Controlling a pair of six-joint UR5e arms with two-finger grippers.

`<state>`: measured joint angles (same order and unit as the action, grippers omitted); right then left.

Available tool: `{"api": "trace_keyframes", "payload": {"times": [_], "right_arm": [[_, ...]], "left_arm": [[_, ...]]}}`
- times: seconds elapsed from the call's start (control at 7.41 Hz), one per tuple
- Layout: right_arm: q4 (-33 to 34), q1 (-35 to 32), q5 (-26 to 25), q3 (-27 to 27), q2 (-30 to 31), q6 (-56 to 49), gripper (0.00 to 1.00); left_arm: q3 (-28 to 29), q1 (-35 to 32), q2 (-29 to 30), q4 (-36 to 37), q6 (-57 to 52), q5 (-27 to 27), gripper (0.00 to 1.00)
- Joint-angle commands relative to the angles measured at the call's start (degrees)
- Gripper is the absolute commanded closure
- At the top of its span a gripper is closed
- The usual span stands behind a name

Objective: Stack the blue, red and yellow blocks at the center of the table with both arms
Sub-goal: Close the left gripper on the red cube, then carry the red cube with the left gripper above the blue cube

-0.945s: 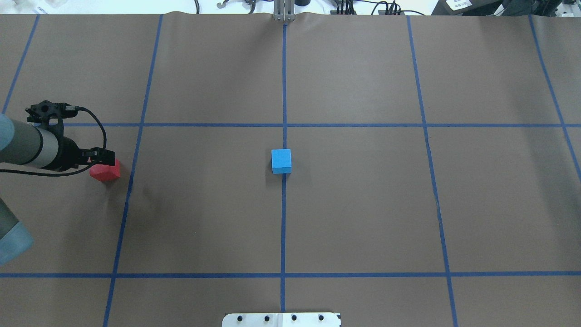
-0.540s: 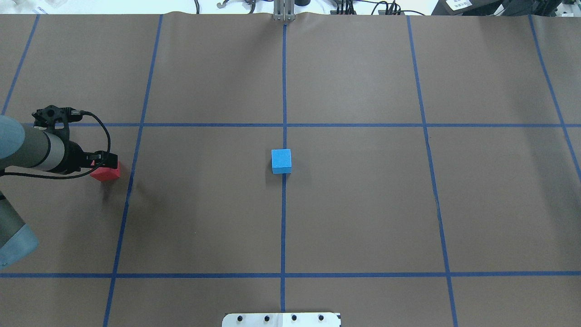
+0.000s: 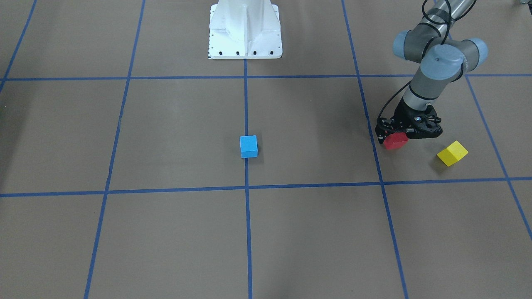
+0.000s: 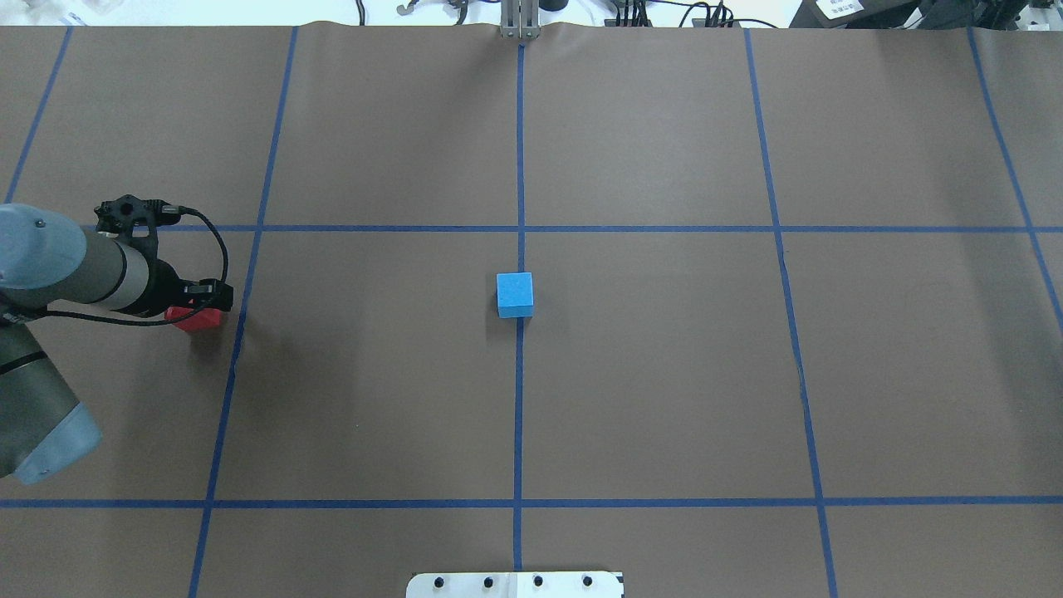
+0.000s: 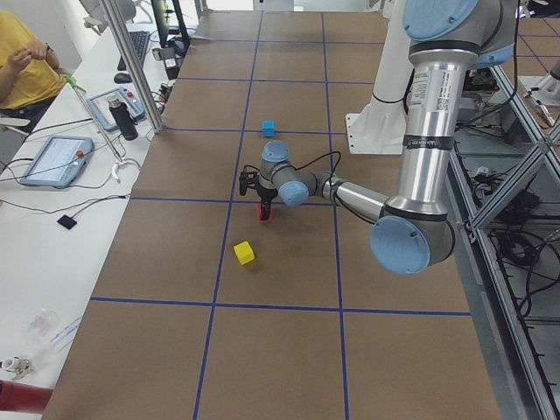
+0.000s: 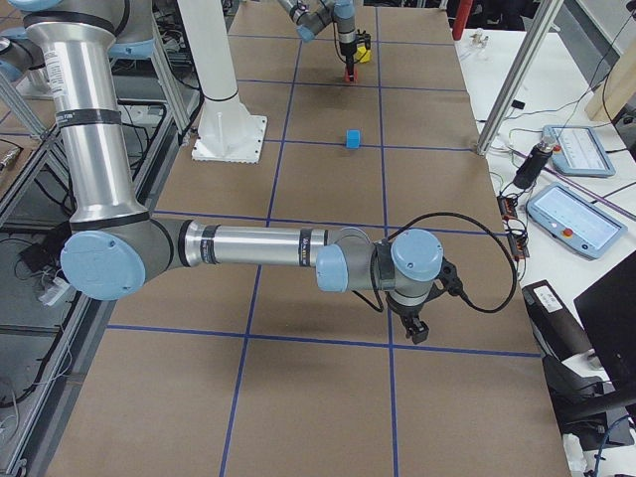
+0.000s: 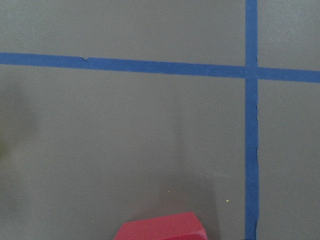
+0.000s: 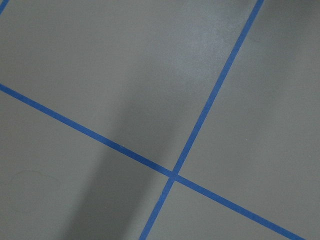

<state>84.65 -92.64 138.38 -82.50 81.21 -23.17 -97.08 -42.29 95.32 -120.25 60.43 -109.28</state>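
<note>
The step in hand is the pick-up of the red block (image 3: 395, 142): the left hand (image 3: 400, 133) sits low over it at the robot's left end of the worktop (image 4: 664, 374), the yellow block (image 3: 452, 153) loose just beside. I cannot tell whether the fingers are clamped yet or only straddling. The blue block (image 4: 515, 295) rests at the centre on the tape line, so the next move calls for a firm grip, a lift and a carry onto it. The right hand (image 6: 415, 328) hangs far off, open and idle. Against the earlier overhead frames, the left arm has reached further in and covers more of the red block, which has not shifted.
</note>
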Motion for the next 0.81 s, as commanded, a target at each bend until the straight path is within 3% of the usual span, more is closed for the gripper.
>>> {"api": "trace_keyframes", "payload": {"times": [0.0, 0.14, 0.27, 0.4, 0.68], "right_arm": [[0.0, 0.0, 0.0, 0.0, 0.1, 0.1, 0.00], [0.0, 0.0, 0.0, 0.1, 0.2, 0.1, 0.00], [0.1, 0.0, -0.1, 0.1, 0.5, 0.6, 0.00], [0.1, 0.0, 0.0, 0.6, 1.0, 0.8, 0.00], [0.4, 0.0, -0.7, 0.5, 3.2, 1.6, 0.00]], "left_arm": [[-2.5, -0.3, -1.7, 0.4, -4.5, -0.6, 1.00], [-6.2, -0.5, -1.2, 5.1, -4.6, -2.0, 1.00], [-12.2, -0.5, 1.5, 15.9, -4.6, -2.2, 1.00], [-14.4, -0.3, 8.7, 25.8, -4.6, -1.9, 1.00], [-11.9, 2.5, 25.1, 40.2, -3.8, -1.8, 1.00]]}}
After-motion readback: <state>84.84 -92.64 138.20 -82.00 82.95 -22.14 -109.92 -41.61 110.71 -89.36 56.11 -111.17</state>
